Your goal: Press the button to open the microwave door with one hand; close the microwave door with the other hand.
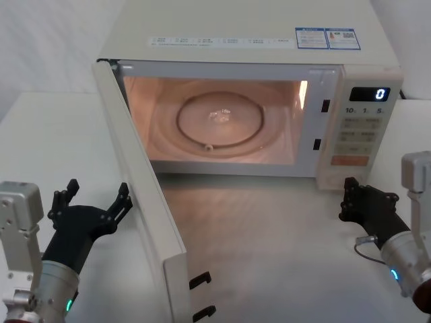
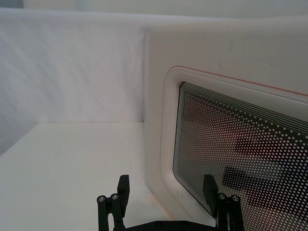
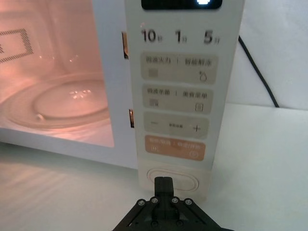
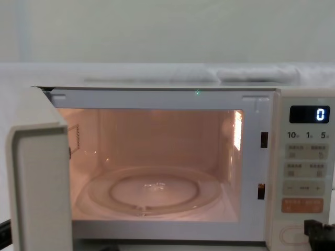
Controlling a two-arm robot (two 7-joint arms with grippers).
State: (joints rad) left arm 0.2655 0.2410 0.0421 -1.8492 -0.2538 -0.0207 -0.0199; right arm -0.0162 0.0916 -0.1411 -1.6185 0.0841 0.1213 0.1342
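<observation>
Cream-white, the microwave door (image 1: 138,202) stands swung wide open, so the pressing half looks done. The right gripper (image 3: 163,185), fingers together, sits just before the button (image 3: 172,182) low on the control panel (image 1: 360,128). Closing remains: the left gripper (image 1: 91,202), fingers spread apart, waits beside the door's outer face.

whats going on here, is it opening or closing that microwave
The microwave door stands swung wide open, with the cavity lit and the turntable bare. The right gripper, fingers shut, sits right in front of the button at the foot of the control panel. The left gripper is open, beside the door's outer face, apparently placed to push it closed.
</observation>
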